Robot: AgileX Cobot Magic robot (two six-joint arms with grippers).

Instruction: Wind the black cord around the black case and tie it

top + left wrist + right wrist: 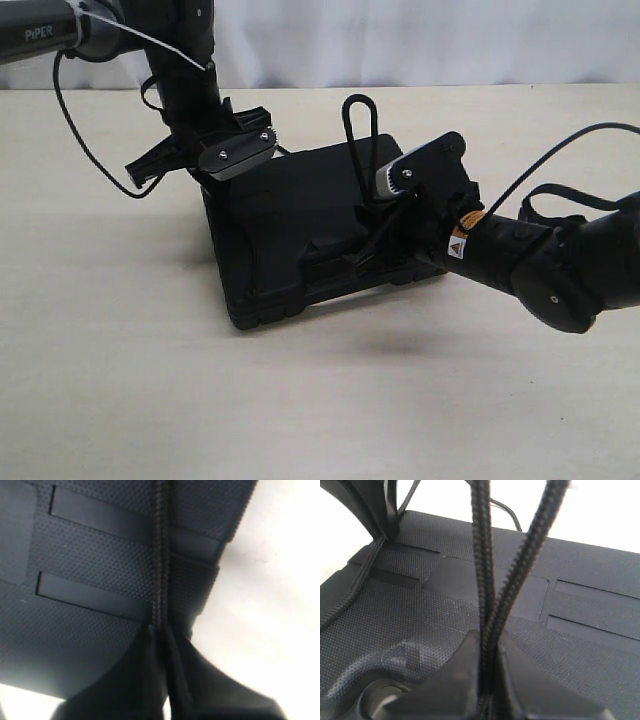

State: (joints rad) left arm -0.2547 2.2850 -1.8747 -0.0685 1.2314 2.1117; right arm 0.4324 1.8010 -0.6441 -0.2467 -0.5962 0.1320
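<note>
The black case point(290, 230) lies flat on the table, ridged lid up. My left gripper point(210, 178) is at its far left corner, shut on the black cord point(160, 555), which runs taut across the lid point(90, 555) into the jaws point(161, 632). My right gripper point(372, 215) hovers over the case's right part, shut on a doubled stretch of cord. Two strands point(482, 555) rise from its jaws point(487, 640) and form a tall loop point(358, 97) above the case point(580, 580). Another stretch of cord point(350, 595) runs over the table to the case's far edge.
The beige table point(120, 380) surrounds the case on all sides. A white curtain point(400, 40) hangs at the back. Thin black arm cables point(80, 140) point(540, 165) droop beside the left arm and arch over the right arm.
</note>
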